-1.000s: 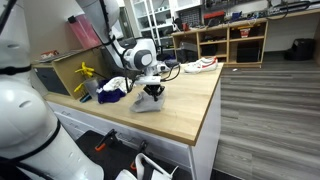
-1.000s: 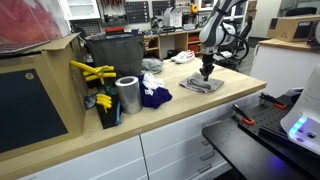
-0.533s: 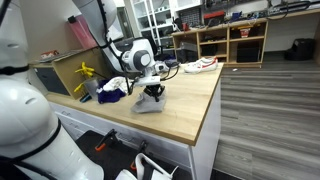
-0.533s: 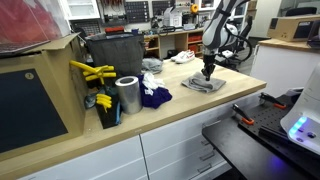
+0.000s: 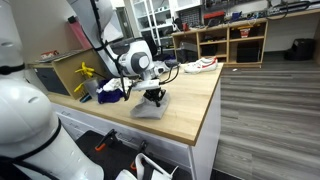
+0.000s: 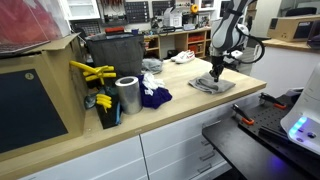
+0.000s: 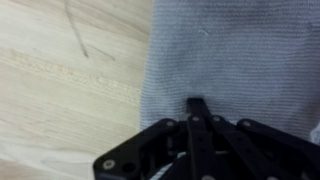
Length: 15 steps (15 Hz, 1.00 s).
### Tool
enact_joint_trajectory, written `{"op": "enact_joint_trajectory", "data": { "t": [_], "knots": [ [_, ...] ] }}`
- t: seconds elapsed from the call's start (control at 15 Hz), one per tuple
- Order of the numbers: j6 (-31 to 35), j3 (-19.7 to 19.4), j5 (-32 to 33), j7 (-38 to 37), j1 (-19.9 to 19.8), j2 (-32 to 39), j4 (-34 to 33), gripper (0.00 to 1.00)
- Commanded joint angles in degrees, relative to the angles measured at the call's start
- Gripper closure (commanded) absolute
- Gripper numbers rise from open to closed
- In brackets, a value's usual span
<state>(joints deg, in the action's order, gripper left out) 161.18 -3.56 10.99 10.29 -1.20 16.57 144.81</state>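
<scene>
On wooden counter (image 5: 190,100) | gripper (image 5: 152,96) closed, pinching grey cloth (image 5: 150,110) | cloth directly beneath fingertips, lying flat, bulk spreading ahead in wrist view (image 7: 240,60).

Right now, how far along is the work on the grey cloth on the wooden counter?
Done: the pincer is shut, tips down on the grey knitted cloth. In hand: it presses the fabric against the light wooden countertop; whether a fold is pinched cannot be told. Left: the cloth lies unlifted and loosely spread; the dark blue cloth farther along is untouched.
</scene>
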Motion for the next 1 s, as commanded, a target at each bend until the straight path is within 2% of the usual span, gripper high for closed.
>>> {"op": "enact_joint_trajectory", "data": {
  "t": [0.0, 0.33, 0.67, 0.93],
  "knots": [
    [0.4, 1.9, -1.8, -0.1, -0.5, -2.9, 3.3, 1.00],
    [1.6, 3.9, -3.8, -0.3, 0.0, -4.3, 3.8, 1.00],
    [2.1, 6.0, -5.2, -0.4, 0.5, -2.5, 2.7, 1.00],
    [0.9, 10.2, -10.9, 1.2, -0.4, -2.4, 2.0, 1.00]
  ]
}}
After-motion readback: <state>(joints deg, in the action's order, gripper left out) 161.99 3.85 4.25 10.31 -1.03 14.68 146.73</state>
